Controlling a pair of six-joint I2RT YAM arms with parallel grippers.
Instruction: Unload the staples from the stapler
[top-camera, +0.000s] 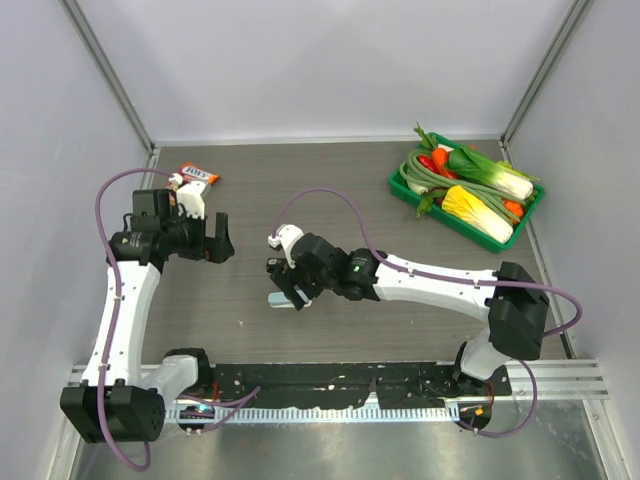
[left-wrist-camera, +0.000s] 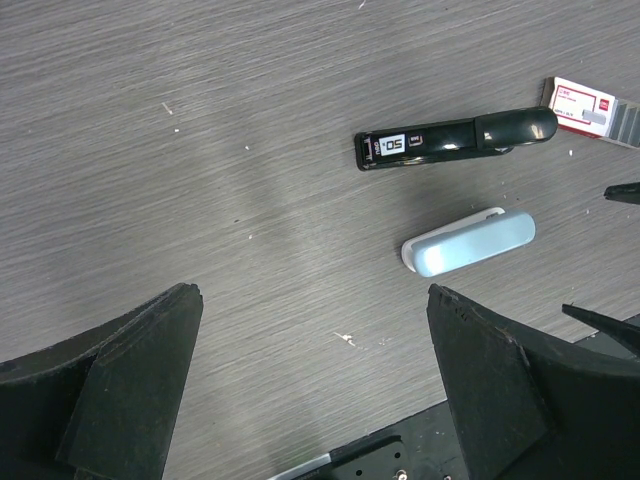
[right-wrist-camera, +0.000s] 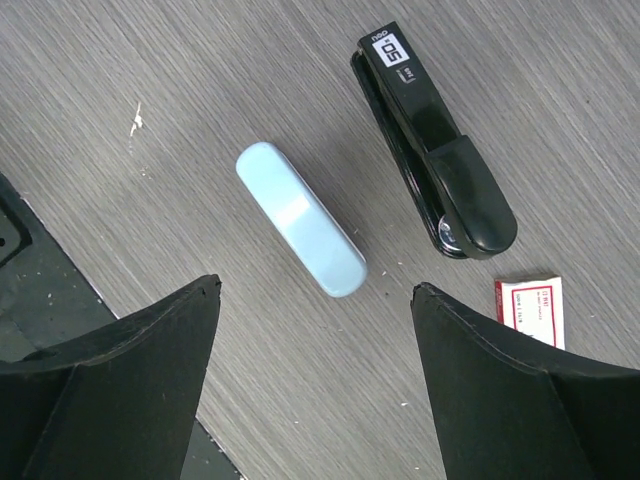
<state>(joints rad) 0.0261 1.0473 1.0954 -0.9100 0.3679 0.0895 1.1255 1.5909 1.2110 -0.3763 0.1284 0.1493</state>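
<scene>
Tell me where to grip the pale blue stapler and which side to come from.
Grip the pale blue stapler at mid-length across its narrow width, coming straight down with the open right end effector. It lies flat, both long sides free, the black stapler apart. It sits diagonal to the fingers, so probably turn the wrist first.

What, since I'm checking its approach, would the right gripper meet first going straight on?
Probably the pale blue stapler, lying just ahead of the open right gripper; depth is unclear.

A green tray (top-camera: 400, 190) sits on my counter (top-camera: 300, 170), heaped with vegetables (a leek (top-camera: 490, 172), a pale cabbage (top-camera: 478, 213)). Well to the tray's left, level with it, lies an orange-and-white packet (top-camera: 197, 175).
</scene>
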